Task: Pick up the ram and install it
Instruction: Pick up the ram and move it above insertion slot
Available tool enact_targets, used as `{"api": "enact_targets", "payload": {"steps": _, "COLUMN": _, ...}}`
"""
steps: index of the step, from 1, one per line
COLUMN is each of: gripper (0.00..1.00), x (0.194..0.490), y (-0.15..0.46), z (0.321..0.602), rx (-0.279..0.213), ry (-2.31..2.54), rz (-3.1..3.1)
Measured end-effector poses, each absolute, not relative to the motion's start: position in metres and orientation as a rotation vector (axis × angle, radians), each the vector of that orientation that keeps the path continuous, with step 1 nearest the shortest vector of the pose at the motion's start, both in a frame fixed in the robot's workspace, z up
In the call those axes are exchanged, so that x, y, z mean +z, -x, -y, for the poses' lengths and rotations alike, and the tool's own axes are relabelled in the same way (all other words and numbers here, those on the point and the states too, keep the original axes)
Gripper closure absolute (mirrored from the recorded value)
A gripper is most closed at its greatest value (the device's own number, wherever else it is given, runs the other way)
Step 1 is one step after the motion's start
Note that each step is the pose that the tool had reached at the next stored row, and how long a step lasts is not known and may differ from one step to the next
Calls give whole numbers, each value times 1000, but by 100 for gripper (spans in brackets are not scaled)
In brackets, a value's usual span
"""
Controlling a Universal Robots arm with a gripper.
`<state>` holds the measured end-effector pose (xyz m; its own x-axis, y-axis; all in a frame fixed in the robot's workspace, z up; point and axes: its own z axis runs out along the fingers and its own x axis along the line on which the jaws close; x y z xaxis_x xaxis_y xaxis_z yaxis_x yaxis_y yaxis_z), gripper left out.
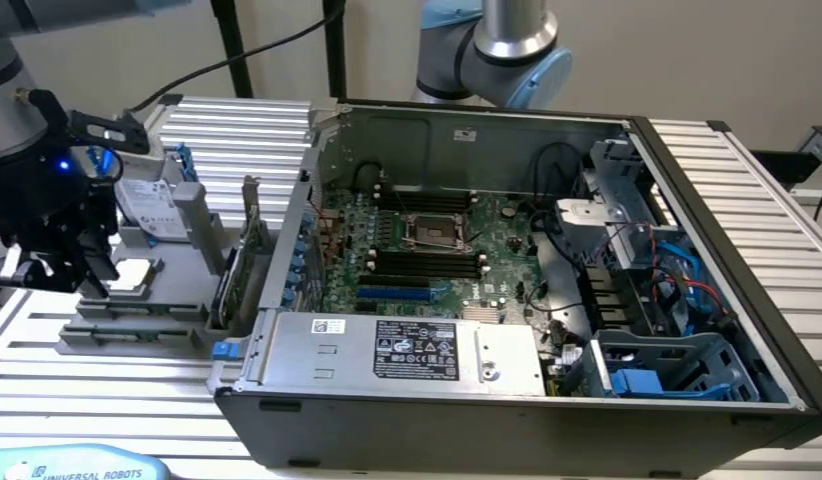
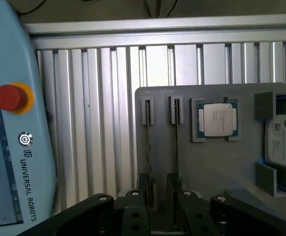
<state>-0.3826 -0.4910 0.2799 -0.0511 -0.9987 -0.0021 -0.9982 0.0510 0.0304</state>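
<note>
Two thin dark sticks stand edge-on in the slots of a grey holder (image 2: 162,105). They look like the ram (image 2: 175,147) and a second stick (image 2: 148,147) beside it. My gripper (image 2: 161,191) hangs just above the near end of these slots, open by a narrow gap with nothing in it, one finger over each stick. In the exterior view the gripper (image 1: 58,280) is at the far left over the same holder (image 1: 124,335). The motherboard's black memory slots (image 1: 425,265) lie inside the open computer case (image 1: 518,390).
A square silver processor (image 2: 217,119) and a hard drive (image 2: 283,140) sit on the holder. A green expansion card (image 1: 240,265) stands between holder and case. A teach pendant with a red stop button (image 2: 10,97) lies on the ribbed metal table (image 2: 98,123). A second arm (image 1: 498,50) stands behind the case.
</note>
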Motion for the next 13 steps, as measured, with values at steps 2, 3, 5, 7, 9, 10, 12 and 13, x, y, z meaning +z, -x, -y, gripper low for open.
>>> {"api": "enact_targets", "payload": {"steps": 2, "gripper": 69, "x": 276, "y": 382, "z": 491, "rx": -37, "ry": -2151, "rz": 2263}}
{"api": "enact_targets", "payload": {"steps": 3, "gripper": 69, "x": 275, "y": 382, "z": 491, "rx": -38, "ry": -2151, "rz": 2263}}
{"api": "enact_targets", "payload": {"steps": 5, "gripper": 69, "x": 271, "y": 382, "z": 492, "rx": -38, "ry": -2151, "rz": 2264}}
{"api": "enact_targets", "payload": {"steps": 7, "gripper": 69, "x": 267, "y": 382, "z": 492, "rx": -38, "ry": -2151, "rz": 2264}}
{"api": "enact_targets", "payload": {"steps": 9, "gripper": 69, "x": 264, "y": 382, "z": 492, "rx": -38, "ry": -2151, "rz": 2264}}
{"api": "enact_targets", "payload": {"steps": 10, "gripper": 69, "x": 262, "y": 382, "z": 492, "rx": -38, "ry": -2151, "rz": 2264}}
{"api": "enact_targets", "payload": {"steps": 12, "gripper": 69, "x": 258, "y": 382, "z": 492, "rx": -38, "ry": -2151, "rz": 2264}}
{"api": "enact_targets", "payload": {"steps": 13, "gripper": 69, "x": 256, "y": 382, "z": 492, "rx": -38, "ry": -2151, "rz": 2264}}
